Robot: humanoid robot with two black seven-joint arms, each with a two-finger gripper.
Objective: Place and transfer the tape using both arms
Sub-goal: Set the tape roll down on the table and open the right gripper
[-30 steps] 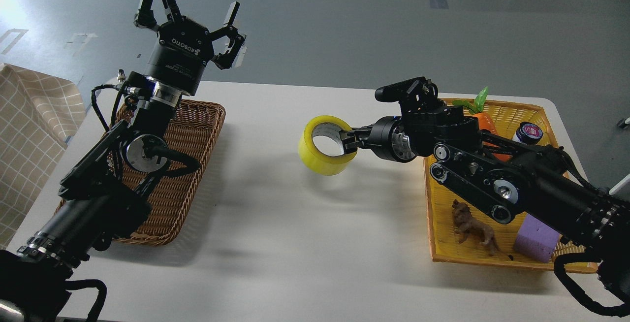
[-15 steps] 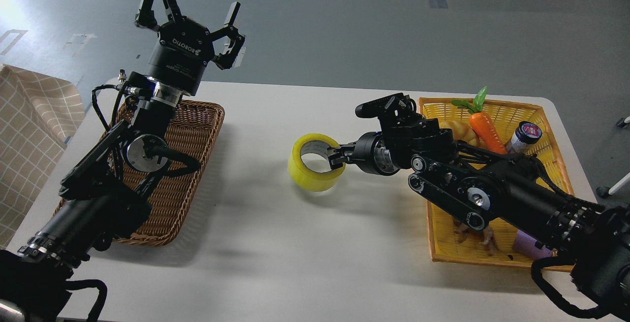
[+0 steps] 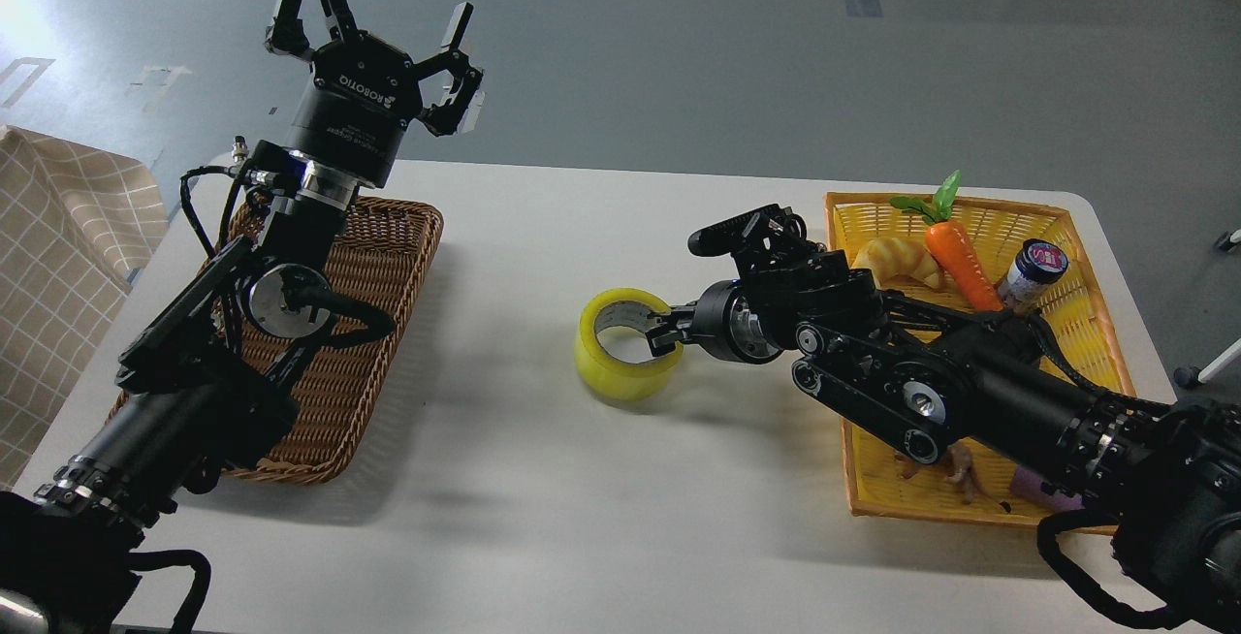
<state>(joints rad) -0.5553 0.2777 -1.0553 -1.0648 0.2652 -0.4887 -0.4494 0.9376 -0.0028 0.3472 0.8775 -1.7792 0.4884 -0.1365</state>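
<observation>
The right tool is gripping the wall of the tape, its fingers pinched together across the near rim, one inside the core and one outside. The tape is sitting at the middle of the surface, its lower edge apparently touching the top; contact cannot be confirmed. The left tool is standing raised above the far left edge with its fingers spread apart, gripping nothing.

A brown wicker basket is lying on the left, partly hidden by the left arm. A yellow basket is lying on the right, with the right arm crossing over it. In it are showing a croissant, a toy carrot, a small jar, a brown toy animal and a sliver of a purple block. Open white surface is lying between the tape and the wicker basket.

Grey floor is running beyond, and checked cloth is hanging at left.
</observation>
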